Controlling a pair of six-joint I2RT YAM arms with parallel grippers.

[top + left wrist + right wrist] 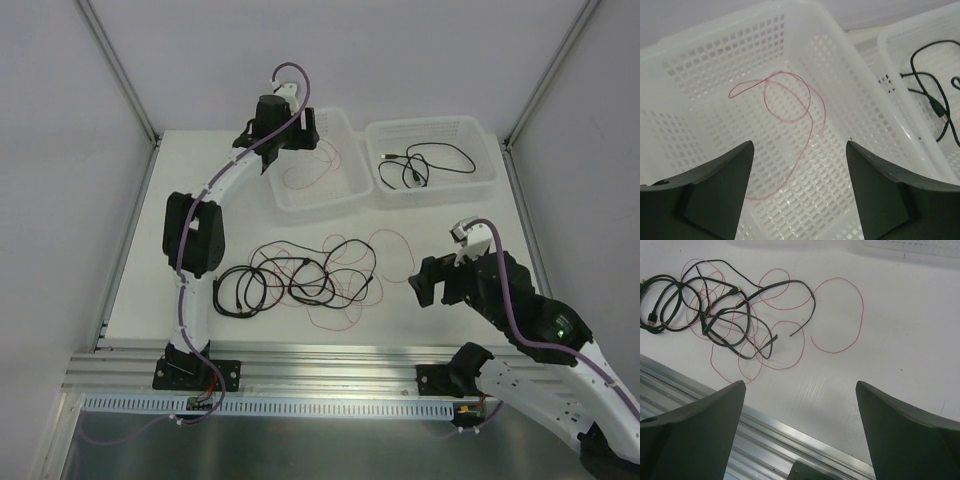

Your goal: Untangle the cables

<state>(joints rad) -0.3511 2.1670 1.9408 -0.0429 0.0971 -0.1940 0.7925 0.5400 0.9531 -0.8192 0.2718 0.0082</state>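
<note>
A tangle of black and thin red cables [300, 280] lies on the white table, also in the right wrist view [725, 315]. One red wire [790, 100] lies loose in the left white basket [335, 195]. My left gripper [792, 190] hangs open above that basket [700, 55], nothing between its fingers; from above it [310, 135] is over the basket's far left corner. A black cable [425, 165] lies coiled in the right basket [480, 180]. My right gripper [800, 430] stands open and empty, right of the tangle, near the table's front edge [428, 283].
An aluminium rail [300, 365] runs along the near table edge, just below the right gripper [790, 440]. The two baskets stand side by side at the back. Frame posts and grey walls close in the table on both sides.
</note>
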